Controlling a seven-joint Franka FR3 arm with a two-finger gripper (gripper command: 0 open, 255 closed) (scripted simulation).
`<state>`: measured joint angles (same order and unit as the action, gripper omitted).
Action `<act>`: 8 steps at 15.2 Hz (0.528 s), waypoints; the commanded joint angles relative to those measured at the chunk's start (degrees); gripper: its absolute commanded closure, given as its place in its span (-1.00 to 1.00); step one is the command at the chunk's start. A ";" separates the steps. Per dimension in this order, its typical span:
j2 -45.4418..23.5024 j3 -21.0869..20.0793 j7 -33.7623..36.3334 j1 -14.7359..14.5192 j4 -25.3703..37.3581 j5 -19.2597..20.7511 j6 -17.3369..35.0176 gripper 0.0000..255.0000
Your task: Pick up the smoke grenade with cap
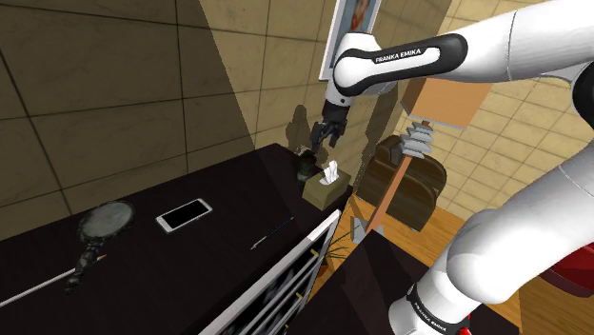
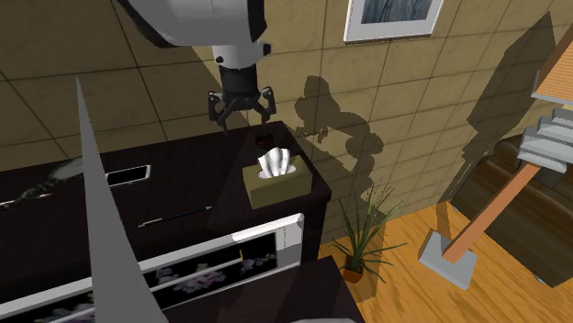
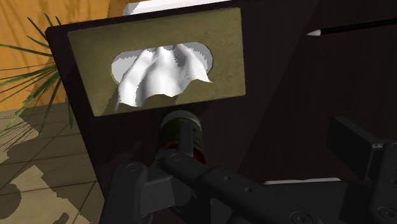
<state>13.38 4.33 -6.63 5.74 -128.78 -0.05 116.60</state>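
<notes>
The smoke grenade (image 3: 183, 130) is a small dark olive cylinder with a red band and a cap on top. It stands upright on the dark dresser top (image 1: 219, 257), right behind a tan tissue box (image 2: 275, 180). In the shoulder view the grenade (image 1: 306, 168) sits at the dresser's far corner, against the tissue box (image 1: 326, 188). My black gripper (image 2: 243, 112) hangs open just above the grenade (image 2: 266, 139) and holds nothing. Seen from the wrist, the grenade lies close to one finger (image 3: 159, 189), and the gripper (image 3: 257, 170) is apart from it.
A white phone (image 1: 184, 215), a dark hand mirror (image 1: 105, 221) and a thin pen (image 1: 271, 233) lie on the dresser top. Drawer fronts (image 1: 286, 281) face the stand. A potted plant (image 2: 363, 234) and a floor lamp stand on the wooden floor beyond.
</notes>
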 commanded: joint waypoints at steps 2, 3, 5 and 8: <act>-6.17 1.29 -1.79 0.72 3.70 -0.36 2.50 -1.00; -8.30 1.63 -2.31 0.93 5.14 -0.59 3.19 -1.00; -12.57 2.25 -3.37 1.39 8.23 -1.15 4.37 -1.00; -19.03 2.96 -4.94 2.20 13.40 -2.19 5.62 -1.00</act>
<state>-3.37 7.05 -10.99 7.66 -117.67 -1.87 122.22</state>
